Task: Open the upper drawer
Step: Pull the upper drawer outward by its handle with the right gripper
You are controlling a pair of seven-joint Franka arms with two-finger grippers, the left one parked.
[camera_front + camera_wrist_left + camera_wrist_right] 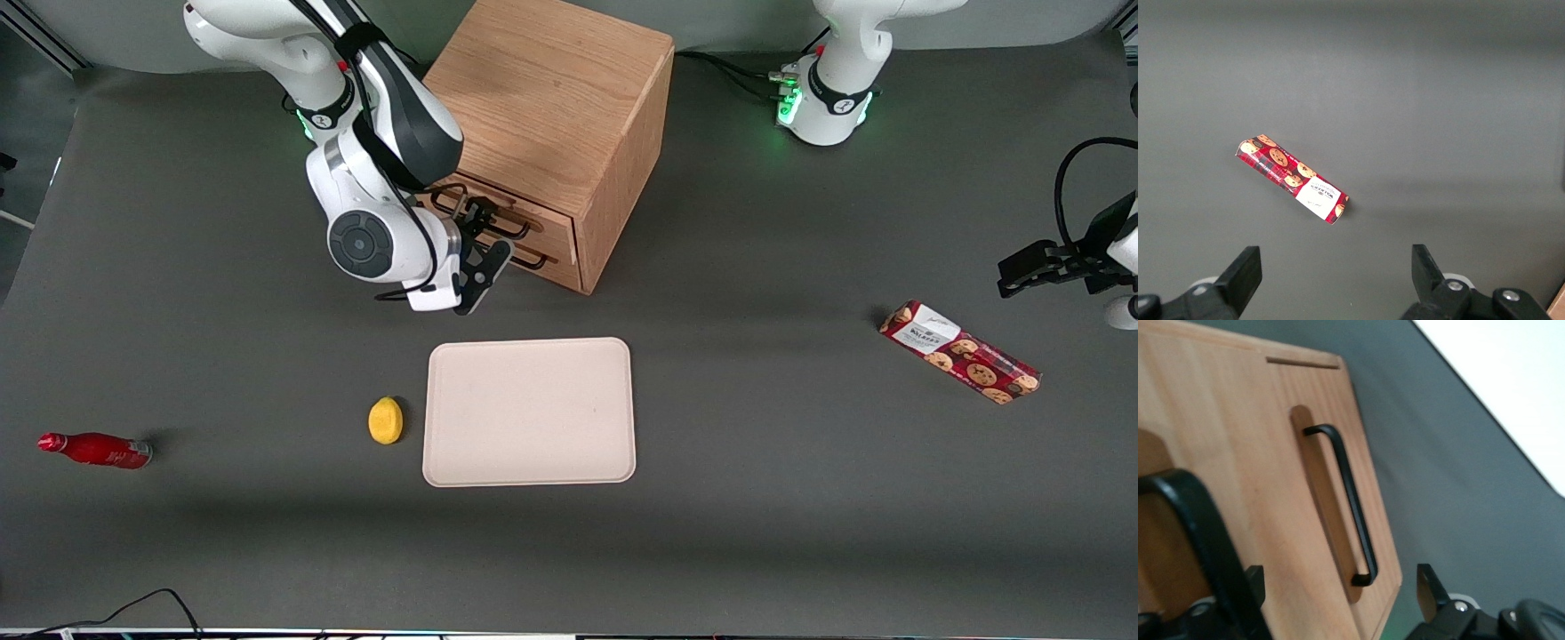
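Red bottle lies on dark table, toward working arm's end, well apart from cabinet. Yellow lemon-like object just beside beige tray, both nearer front camera than cabinet. Gripper in front of cabinet, fingers apart, 1 on each side of black bar handle of upper drawer. Lower handle beside it. Cookie pack lies toward parked arm's end.

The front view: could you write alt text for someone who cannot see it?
A white robot arm's hand is at the black handles on the front of a wooden two-drawer cabinet, both drawers looking closed. Nearer the camera on the grey table lie a beige tray, a lemon, a red bottle and a biscuit pack.
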